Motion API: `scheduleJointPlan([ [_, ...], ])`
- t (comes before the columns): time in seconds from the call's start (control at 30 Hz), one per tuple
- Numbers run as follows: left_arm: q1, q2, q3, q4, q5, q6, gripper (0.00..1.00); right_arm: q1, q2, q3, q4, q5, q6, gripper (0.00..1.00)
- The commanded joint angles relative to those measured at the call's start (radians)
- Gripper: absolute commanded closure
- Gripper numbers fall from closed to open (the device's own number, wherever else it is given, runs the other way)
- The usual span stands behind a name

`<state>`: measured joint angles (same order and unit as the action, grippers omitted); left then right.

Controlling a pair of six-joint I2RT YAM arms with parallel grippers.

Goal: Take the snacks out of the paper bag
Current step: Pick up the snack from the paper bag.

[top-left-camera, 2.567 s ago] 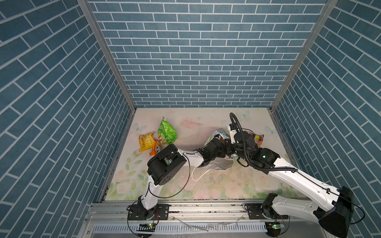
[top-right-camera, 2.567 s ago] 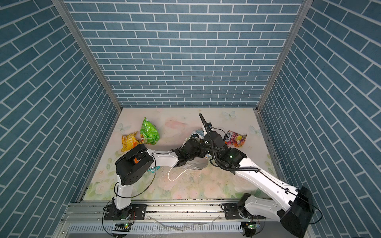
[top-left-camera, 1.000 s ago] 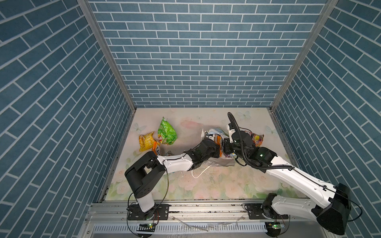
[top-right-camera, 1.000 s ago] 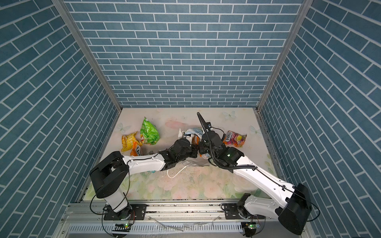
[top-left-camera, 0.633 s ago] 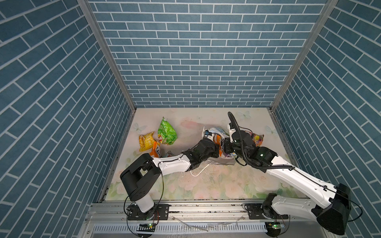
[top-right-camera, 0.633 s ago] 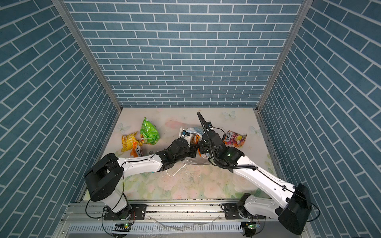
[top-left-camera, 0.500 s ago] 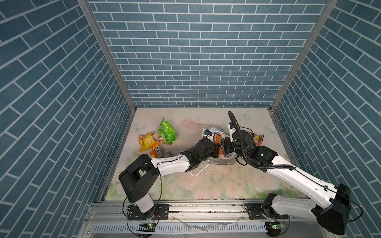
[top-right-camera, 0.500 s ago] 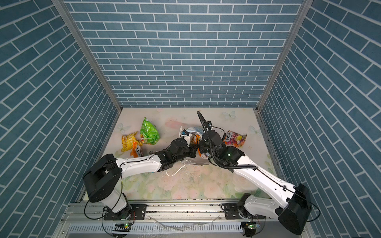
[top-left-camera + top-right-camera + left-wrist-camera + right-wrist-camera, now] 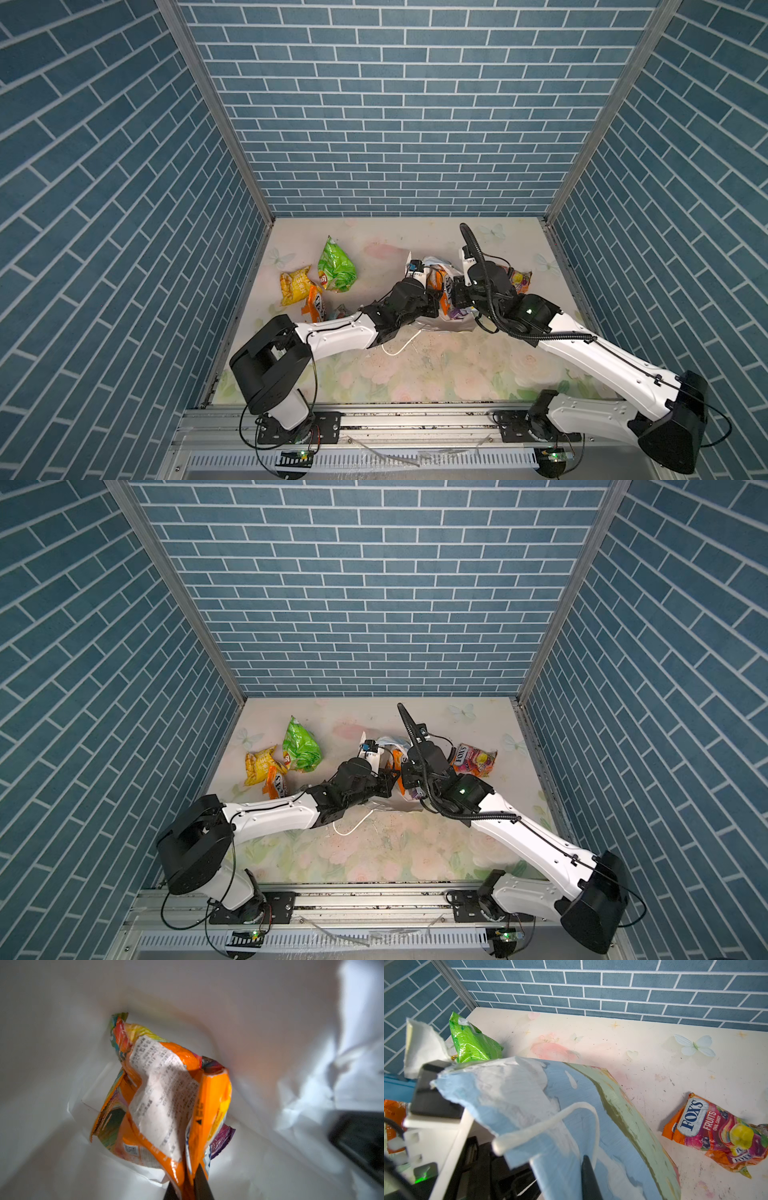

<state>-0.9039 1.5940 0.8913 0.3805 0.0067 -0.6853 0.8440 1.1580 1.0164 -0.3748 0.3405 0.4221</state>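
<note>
Since the paper bag (image 9: 571, 1093) is flopped over on its side, its mouth faces the left gripper (image 9: 187, 1186) and its long axis runs straight along that gripper's reach, with the closed bottom at the far end. The left gripper is pushed well inside, and the wrist view there shows mostly the bag's white inner walls. Its jaws are clenched on the near edge of an orange packet (image 9: 166, 1095), which sits crumpled at the bottom with its printed label side up. A purple packet (image 9: 222, 1140) peeks out from under it.

The right gripper (image 9: 456, 298) comes in from the opposite side and is pinched tight on the bag's upper wall. One dark finger (image 9: 588, 1178) presses on the blue outer face, right by the loop of a white cord handle (image 9: 579, 1109), so the bag sits squeezed between the two grippers.

A green chip bag (image 9: 336, 268), a yellow packet (image 9: 294, 284) and an orange FOX'S pack (image 9: 313, 307) lie clustered well off to the left gripper's outer side. A FOX'S fruit candy pack (image 9: 473, 760) lies just past the right gripper, on the side away from the left one.

The table (image 9: 436, 374) has a pale floral print with butterflies and is a bit grubby. Blue brick-pattern walls (image 9: 395, 124) box it in on three sides.
</note>
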Motion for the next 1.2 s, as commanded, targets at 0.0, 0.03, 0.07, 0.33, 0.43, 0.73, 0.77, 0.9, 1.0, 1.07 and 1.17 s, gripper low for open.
scheduleJointPlan([
  [0.0,0.017,-0.042,-0.010,0.066,0.000,-0.015,1.00,-0.003,0.010,0.022,-0.050,0.054,0.018,1.00],
  [0.03,0.018,-0.046,-0.012,0.071,0.009,-0.018,1.00,-0.003,0.011,0.021,-0.049,0.055,0.018,1.00],
  [0.07,0.019,-0.048,-0.013,0.075,0.017,-0.022,1.00,-0.003,0.009,0.021,-0.050,0.056,0.018,1.00],
  [0.33,0.030,-0.053,-0.050,0.169,0.077,-0.044,1.00,-0.003,0.018,0.025,-0.053,0.077,0.014,1.00],
  [0.43,0.034,-0.055,-0.063,0.196,0.082,-0.050,1.00,-0.002,0.025,0.026,-0.056,0.077,0.014,1.00],
  [0.73,0.042,-0.083,-0.088,0.265,0.121,-0.060,1.00,-0.003,0.032,0.025,-0.062,0.091,0.013,1.00],
  [0.77,0.042,-0.086,-0.092,0.278,0.127,-0.064,1.00,-0.002,0.034,0.026,-0.061,0.091,0.012,1.00],
  [0.9,0.047,-0.098,-0.099,0.292,0.140,-0.075,1.00,-0.003,0.039,0.028,-0.062,0.097,0.011,1.00],
  [1.0,0.048,-0.107,-0.102,0.298,0.143,-0.076,1.00,-0.004,0.042,0.030,-0.065,0.095,0.012,1.00],
  [1.07,0.049,-0.109,-0.106,0.306,0.147,-0.077,1.00,-0.003,0.044,0.034,-0.065,0.095,0.011,1.00],
  [1.17,0.052,-0.114,-0.111,0.319,0.150,-0.080,1.00,-0.003,0.043,0.034,-0.066,0.095,0.012,1.00],
])
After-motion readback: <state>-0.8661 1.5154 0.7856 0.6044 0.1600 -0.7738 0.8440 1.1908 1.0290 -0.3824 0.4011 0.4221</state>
